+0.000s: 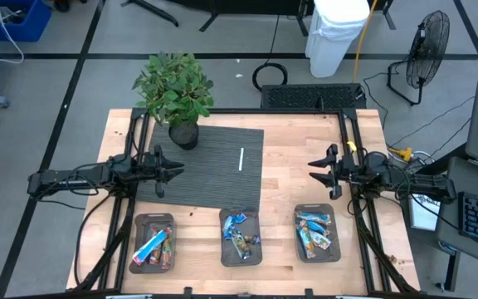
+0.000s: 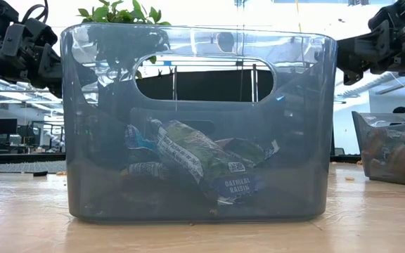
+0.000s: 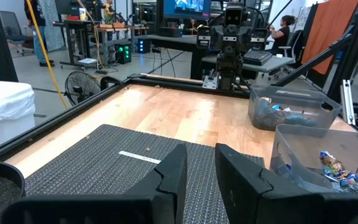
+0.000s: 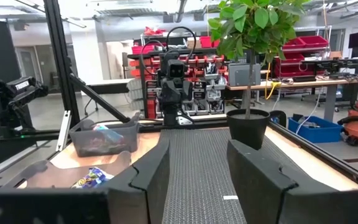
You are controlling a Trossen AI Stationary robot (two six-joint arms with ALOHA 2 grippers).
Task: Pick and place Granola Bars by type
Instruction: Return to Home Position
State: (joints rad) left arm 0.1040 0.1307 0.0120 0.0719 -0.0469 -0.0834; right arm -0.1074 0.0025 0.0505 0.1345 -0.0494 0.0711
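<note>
The granola bars (image 1: 241,237) lie heaped in three clear plastic bins (image 1: 223,242) along the surface's near edge, while farther back the left gripper (image 1: 177,170) and right gripper (image 1: 312,172) hover face to face, fingers released and empty.

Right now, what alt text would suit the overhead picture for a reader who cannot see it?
Three bins along the near edge of a wooden table hold granola bars. Two dark robot arms face each other across a dark mat with a potted plant, left tool and right tool open and empty.
</note>
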